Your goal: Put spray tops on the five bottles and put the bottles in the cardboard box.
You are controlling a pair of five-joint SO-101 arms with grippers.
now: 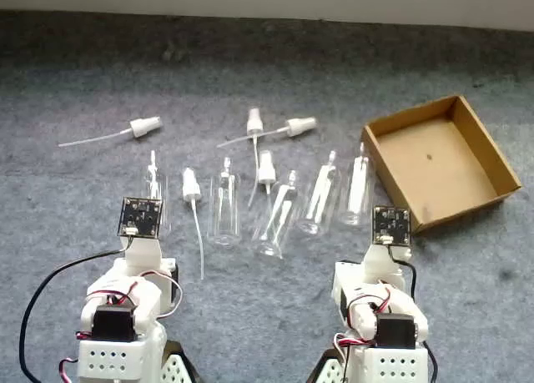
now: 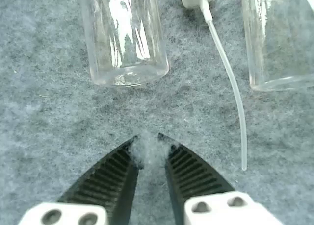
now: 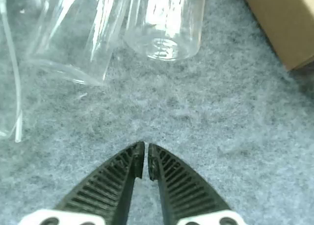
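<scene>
Bottles [image 1: 225,212] lie uncapped on the bench [image 1: 467,274] near the cardboard box [image 1: 442,162]; we fear their round sides rolling from a pinch. Left fingers [image 2: 115,176] slightly spread, right fingers [image 3: 117,181] pressed together.

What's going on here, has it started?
Nothing is in hand yet. Five clear bottles lie uncapped on the grey mat, with the spray tops loose among them and the cardboard box empty. The left claw is slightly open and the right claw is shut. Both are empty and sit just short of the bottles' bases.
</scene>
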